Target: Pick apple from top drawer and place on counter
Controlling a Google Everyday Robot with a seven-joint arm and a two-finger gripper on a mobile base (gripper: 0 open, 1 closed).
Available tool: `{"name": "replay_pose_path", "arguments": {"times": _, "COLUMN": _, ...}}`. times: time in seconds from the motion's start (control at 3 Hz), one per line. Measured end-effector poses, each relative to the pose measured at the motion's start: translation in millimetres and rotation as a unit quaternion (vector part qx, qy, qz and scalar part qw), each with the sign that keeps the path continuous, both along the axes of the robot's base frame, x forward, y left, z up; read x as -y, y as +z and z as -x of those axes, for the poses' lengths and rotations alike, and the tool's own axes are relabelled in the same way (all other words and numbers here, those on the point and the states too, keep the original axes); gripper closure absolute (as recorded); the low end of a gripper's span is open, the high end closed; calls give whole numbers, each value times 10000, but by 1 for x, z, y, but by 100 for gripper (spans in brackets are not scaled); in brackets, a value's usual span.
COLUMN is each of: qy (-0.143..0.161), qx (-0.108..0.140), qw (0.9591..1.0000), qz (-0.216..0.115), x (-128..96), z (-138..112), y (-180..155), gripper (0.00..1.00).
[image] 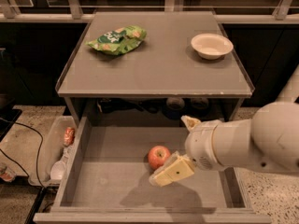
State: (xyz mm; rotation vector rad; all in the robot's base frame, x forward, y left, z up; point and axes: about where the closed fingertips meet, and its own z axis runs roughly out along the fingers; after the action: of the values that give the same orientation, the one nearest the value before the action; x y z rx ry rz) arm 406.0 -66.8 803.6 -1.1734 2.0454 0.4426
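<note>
Gripper (164,174) hovers just beside the apple (159,156) — inside the top drawer (108,185).

Top drawer (117,185) stands pulled out below the counter (159,71). Apple (159,156) rests on the drawer bottom, right of centre. Gripper (164,175) is inside the drawer, just beside the apple on its front-right side; contact cannot be told. On the counter: green snack bag (117,39) at back left, white bowl (211,45) at back right. Translucent bin (46,155) sits on the floor left of the drawer.
</note>
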Motion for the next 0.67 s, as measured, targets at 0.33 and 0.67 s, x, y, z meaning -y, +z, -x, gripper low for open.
{"name": "replay_pose_path", "arguments": {"times": 0.33, "qy": -80, "qx": 295, "qw": 9995, "qz": -24, "x": -15, "z": -16, "y": -35, "gripper": 0}}
{"name": "replay_pose_path", "arguments": {"times": 0.67, "qy": -171, "qx": 559, "qw": 9983, "qz": 64, "x": -22, "z": -34, "y": -66, "gripper": 0}}
